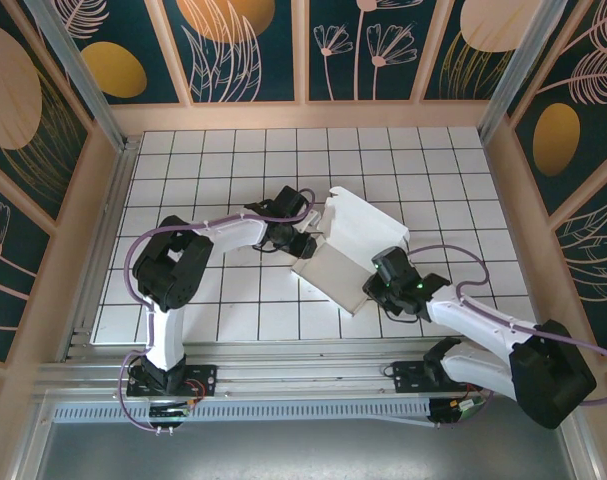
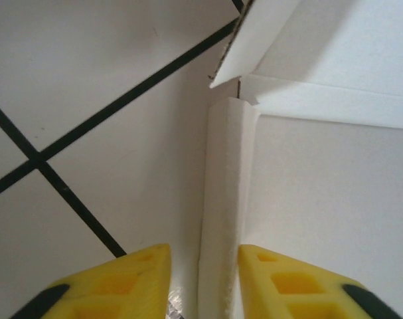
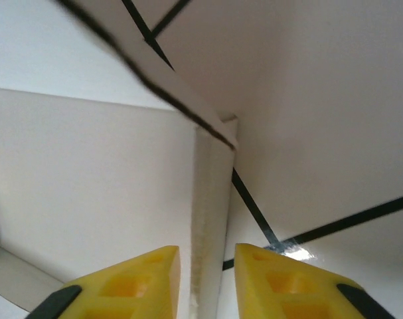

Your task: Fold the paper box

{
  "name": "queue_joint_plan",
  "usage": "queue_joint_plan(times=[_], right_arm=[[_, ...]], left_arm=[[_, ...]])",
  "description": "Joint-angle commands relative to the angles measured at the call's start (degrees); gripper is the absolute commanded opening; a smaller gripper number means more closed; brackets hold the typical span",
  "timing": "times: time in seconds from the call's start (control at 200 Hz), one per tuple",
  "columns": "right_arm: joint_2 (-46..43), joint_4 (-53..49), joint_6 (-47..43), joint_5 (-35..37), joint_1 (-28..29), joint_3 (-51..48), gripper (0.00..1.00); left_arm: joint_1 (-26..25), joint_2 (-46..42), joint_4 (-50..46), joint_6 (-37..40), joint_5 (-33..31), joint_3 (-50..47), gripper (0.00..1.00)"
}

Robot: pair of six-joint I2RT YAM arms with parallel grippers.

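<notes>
The white paper box lies mid-table, its far panel tilted up and a flat panel toward me. My left gripper is at the box's left edge. In the left wrist view that gripper straddles a folded side wall; the right finger touches the wall and a gap shows at the left finger. My right gripper is at the box's near right edge. In the right wrist view it straddles the other folded side wall with thin gaps on both sides.
The white table carries a black grid and is walled by patterned panels at the back and sides. An aluminium rail runs along the near edge by the arm bases. A loose flap of the box hangs above the left wall.
</notes>
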Motion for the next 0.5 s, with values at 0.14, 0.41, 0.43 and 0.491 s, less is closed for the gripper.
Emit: queue_joint_plan(times=[0.14, 0.41, 0.43, 0.491], right_arm=[[3.9, 2.0, -5.4, 3.9, -0.3, 3.6, 0.2], [7.1, 3.3, -7.2, 7.6, 0.3, 3.9, 0.16], [7.3, 3.2, -7.4, 8.2, 0.5, 4.0, 0.16], [7.8, 3.2, -8.2, 9.8, 1.1, 4.5, 0.16]], left_arm=[[-0.1, 0.9, -1.3, -0.5, 0.3, -0.8, 0.22], [-1.8, 1.1, -2.5, 1.0, -9.1, -0.4, 0.09], [-2.0, 1.1, -2.6, 1.1, -10.0, -0.4, 0.08], [-2.9, 1.2, -2.4, 1.3, -12.6, -0.4, 0.07]])
